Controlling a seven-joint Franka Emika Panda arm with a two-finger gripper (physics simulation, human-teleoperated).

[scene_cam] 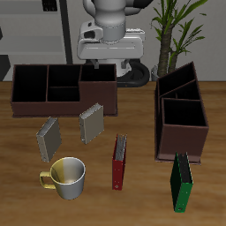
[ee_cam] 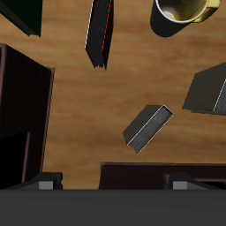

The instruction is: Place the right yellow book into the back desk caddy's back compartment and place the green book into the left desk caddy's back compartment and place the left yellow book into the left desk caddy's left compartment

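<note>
The right yellow book (scene_cam: 47, 139) stands just behind the mug (scene_cam: 66, 177) and apart from it. None of the four books is stowed, so fetching this one looks like the step in hand. The gripper (scene_cam: 104, 60) hangs high over the back caddy (scene_cam: 62, 88), jaws spread wide with nothing between them. It needs to travel toward the front edge and come down over the book's top edge. The book sits askew to the table's edges, so turning the wrist to close across the thin covers should help. Keeping clear of the mug matters too.

The left yellow book (scene_cam: 91, 124) stands close by, nearer the back caddy. The two look alike, so picking the wrong one is the main risk. The red book (scene_cam: 118, 161) stands beside the mug. The green book (scene_cam: 181, 183) stands by the front end of the left caddy (scene_cam: 181, 119).

Every compartment that shows in both caddies looks empty, including the back caddy's small back compartment (scene_cam: 62, 75).
</note>
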